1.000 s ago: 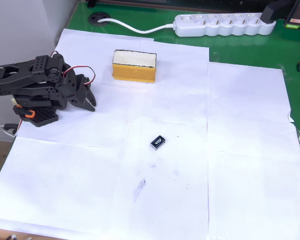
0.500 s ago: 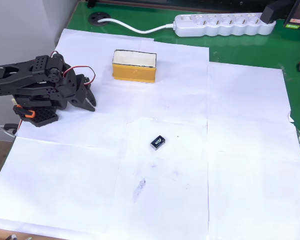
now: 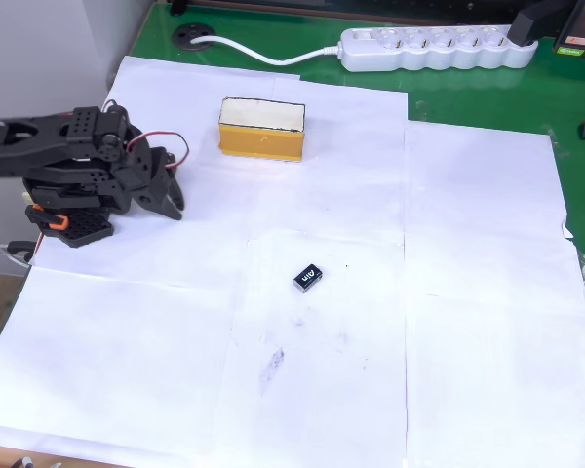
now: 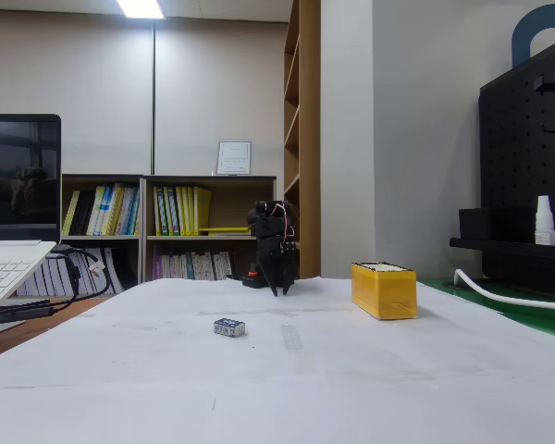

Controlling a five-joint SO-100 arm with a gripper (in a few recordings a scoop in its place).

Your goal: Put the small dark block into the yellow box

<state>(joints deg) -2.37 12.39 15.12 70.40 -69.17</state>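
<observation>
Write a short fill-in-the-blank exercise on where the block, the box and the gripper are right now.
1. The small dark block lies on the white ____ covering the table.
2. The yellow box holds ____ inside it.
3. In the overhead view, the gripper sits to the ____ of the yellow box.
4. The white power strip rests on the ____ mat.

Missing words: paper; nothing; left; green

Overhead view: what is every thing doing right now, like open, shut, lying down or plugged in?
small dark block: lying flat on the white paper, untouched.
yellow box: upright, open top, looks empty.
hand: folded back beside the arm's base, pointing down at the paper, holding nothing, looks shut.
power strip: one black plug in at its right end.
</observation>
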